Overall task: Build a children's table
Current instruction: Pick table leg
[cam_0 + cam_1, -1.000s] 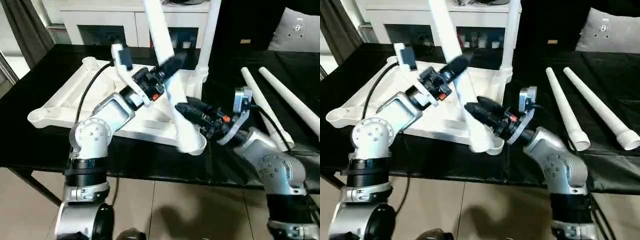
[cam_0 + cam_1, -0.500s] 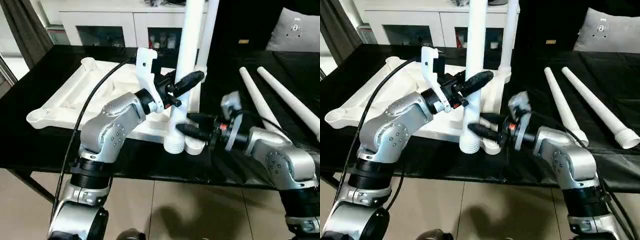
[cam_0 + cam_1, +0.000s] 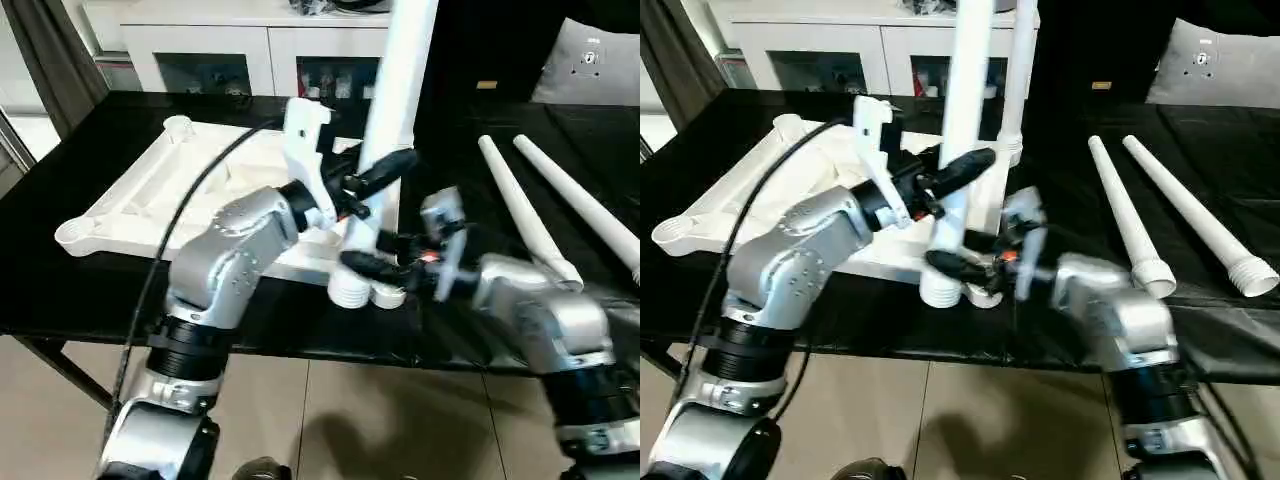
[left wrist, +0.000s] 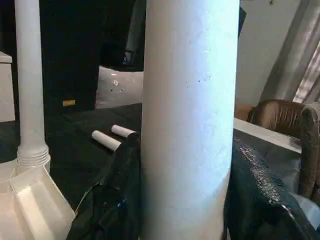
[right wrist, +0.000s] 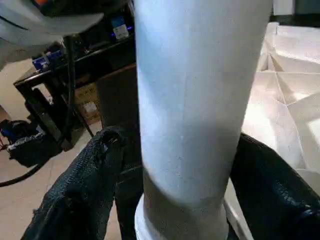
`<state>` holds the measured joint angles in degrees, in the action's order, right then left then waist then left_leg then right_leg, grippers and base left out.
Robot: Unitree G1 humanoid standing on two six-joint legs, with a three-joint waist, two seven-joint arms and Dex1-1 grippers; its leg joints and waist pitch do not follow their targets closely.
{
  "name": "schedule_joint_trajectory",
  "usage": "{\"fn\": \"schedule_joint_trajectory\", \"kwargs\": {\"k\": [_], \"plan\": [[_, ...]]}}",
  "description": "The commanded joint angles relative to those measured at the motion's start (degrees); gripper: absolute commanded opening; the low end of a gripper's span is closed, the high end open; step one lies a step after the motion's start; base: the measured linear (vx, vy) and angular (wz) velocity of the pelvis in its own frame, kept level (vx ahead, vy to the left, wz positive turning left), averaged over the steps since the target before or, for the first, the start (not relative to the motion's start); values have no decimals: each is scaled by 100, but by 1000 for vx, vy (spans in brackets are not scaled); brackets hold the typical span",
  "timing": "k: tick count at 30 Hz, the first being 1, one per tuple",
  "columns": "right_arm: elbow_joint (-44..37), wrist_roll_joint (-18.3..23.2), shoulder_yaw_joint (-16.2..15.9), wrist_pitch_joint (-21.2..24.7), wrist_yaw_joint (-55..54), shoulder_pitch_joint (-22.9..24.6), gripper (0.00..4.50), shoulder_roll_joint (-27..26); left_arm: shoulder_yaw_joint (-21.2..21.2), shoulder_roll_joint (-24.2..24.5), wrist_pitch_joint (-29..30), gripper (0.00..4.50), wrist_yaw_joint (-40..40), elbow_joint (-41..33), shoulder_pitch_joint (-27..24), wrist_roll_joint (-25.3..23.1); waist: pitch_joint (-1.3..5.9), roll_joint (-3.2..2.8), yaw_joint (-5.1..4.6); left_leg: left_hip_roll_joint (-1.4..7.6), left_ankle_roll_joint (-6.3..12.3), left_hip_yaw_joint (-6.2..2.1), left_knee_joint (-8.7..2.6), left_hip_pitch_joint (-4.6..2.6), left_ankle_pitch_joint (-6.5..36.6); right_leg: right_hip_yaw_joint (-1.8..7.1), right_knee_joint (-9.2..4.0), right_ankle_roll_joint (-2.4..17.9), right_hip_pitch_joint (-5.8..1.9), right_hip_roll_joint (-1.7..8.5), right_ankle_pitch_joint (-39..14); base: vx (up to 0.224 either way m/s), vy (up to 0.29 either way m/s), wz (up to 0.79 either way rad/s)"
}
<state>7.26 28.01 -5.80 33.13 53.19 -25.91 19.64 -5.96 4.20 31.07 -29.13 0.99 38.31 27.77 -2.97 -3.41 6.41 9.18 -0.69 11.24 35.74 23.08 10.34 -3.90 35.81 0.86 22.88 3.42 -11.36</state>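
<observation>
A black table (image 3: 90, 290) fills the frame's middle, a white cabinet (image 3: 240, 45) behind at top. Centre-left lies the ribbed white tabletop (image 3: 150, 195); both the left gripper (image 3: 375, 178) and right gripper (image 3: 365, 268) clamp a smooth round upright leg (image 3: 385, 130) by its near corner, two loose legs (image 3: 560, 215) at right

a black table (image 3: 60, 290) stands on beige floor tiles (image 3: 330, 420), a white glass-door cabinet (image 3: 240, 45) behind it

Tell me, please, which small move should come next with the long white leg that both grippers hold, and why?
Probably shift the long white tapered leg sideways over the round corner socket of the upturned white plastic tabletop. The left gripper and right gripper hold it nearly upright, but its ribbed end stands beside the socket.
</observation>
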Motion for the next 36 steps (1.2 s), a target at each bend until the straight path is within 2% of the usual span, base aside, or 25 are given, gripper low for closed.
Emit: {"fn": "schedule_joint_trajectory", "kwargs": {"k": [1, 7, 9, 19, 20, 27, 29, 32, 33, 35, 36], "plan": [[62, -101, -78, -74, -52, -119, 339, -45, -11, -4, -52, 180, 21, -94, 79, -27, 432, 120, -2, 411, 383, -230, -355, -122, 514, 299, -427, 1115, -288, 539, -828, 0, 0, 0], [235, -202, -91, -123, -149, -208, 339, -182, -55, -44, -39, 180, -40, -130, 78, -56, 436, 116, 1, 414, 412, -229, -352, -119, 473, 302, -416, 1157, -289, 545, -702, 0, 0, 0], [307, -189, -71, -125, -170, -229, 310, -202, -57, -44, -28, 180, -54, -145, 71, -49, 435, 113, -1, 416, 399, -231, -356, -121, 498, 302, -417, 1149, -291, 542, -728, 0, 0, 0], [444, -220, -17, -154, -158, -245, 226, -290, -88, -52, 32, 180, -95, -203, 34, -29, 435, 112, -2, 419, 393, -231, -360, -123, 519, 303, -415, 1145, -292, 543, -719, 0, 0, 0], [451, -217, -21, -162, -162, -244, 220, -292, -93, -57, 40, 180, -94, -209, 28, -27, 438, 94, 0, 419, 390, -235, -358, -126, 518, 302, -410, 1151, -291, 545, -710, 0, 0, 0], [505, -118, 109, -3, -320, -249, 198, -367, -133, -53, 295, 180, -193, -325, 3, 116, 437, 98, -4, 415, 386, -232, -360, -125, 545, 304, -413, 1174, -294, 544, -707, 0, 0, 0], [473, -119, 139, 19, -390, -235, 196, -380, -140, -59, 403, 236, -264, -409, -20, 238, 438, 90, -4, 428, 368, -238, -365, -132, 541, 301, -403, 1182, -290, 541, -684, 0, 0, 0], [490, -165, 140, -49, -443, -213, 196, -401, -213, -36, 574, 255, -478, -655, -94, 475, 438, 92, 4, 423, 366, -231, -360, -126, 531, 307, -402, 1232, -286, 554, -645, 0, 0, 0], [500, -175, 156, -107, -469, -206, 196, -422, -205, -58, 623, 286, -509, -718, -109, 564, 435, 90, 3, 423, 366, -231, -363, -125, 540, 307, -398, 1230, -287, 546, -643, 0, 0, 0], [512, -177, 169, -116, -496, -206, 196, -437, -223, -70, 686, 300, -579, -820, -131, 660, 423, 68, 2, 427, 336, -231, -371, -141, 645, 306, -419, 1210, -274, 539, -775, 0, 0, 0], [535, -207, 180, -145, -537, -214, 196, -453, -262, -72, 747, 306, -665, -932, -162, 737, 418, 79, -7, 420, 303, -230, -376, -133, 678, 306, -428, 1186, -282, 543, -847, 0, 0, 0]]}}
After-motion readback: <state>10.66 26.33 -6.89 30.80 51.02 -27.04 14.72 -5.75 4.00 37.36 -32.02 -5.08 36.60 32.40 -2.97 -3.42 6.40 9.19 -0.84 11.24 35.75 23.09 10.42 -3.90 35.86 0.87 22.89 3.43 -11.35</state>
